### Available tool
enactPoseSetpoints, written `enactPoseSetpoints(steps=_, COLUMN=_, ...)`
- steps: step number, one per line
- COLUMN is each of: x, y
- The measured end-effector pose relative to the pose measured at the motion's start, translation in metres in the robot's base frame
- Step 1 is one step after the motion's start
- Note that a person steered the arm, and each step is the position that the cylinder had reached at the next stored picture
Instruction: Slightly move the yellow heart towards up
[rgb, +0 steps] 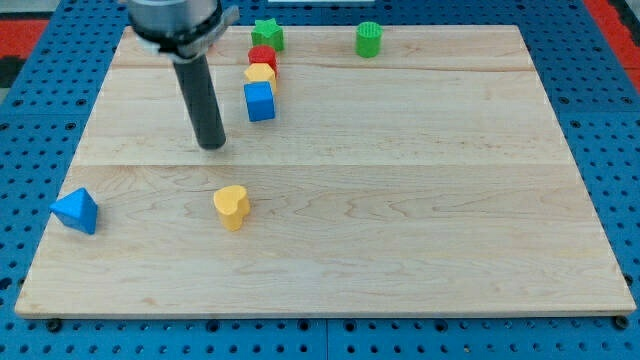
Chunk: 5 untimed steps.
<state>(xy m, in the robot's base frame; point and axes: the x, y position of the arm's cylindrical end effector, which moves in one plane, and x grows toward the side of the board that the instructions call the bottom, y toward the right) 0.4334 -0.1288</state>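
— Where's my tip (212, 146)?
— No claw here, only the rod; it stands just beyond the yellow heart (231, 207), apart from it, slightly left.
— And the heart?
— Near-left on the worktop (420, 200), untouched.
— The step?
— Approach, I judge. Next, circle to its near side, then nudge it away gently.

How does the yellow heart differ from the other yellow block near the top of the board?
The yellow heart stands alone, touching nothing; the other yellow block is wedged in a column between a red block and a blue block. The heart's lobed outline shows fully; the other's shape is partly hidden. My tip is nearer the heart. Both are yellow.
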Motion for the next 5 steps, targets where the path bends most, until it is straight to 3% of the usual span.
enactPoseSetpoints(steps=2, x=0.106, y=0.073)
enactPoseSetpoints(steps=4, x=0.119, y=0.041)
enactPoseSetpoints(steps=5, x=0.091, y=0.041)
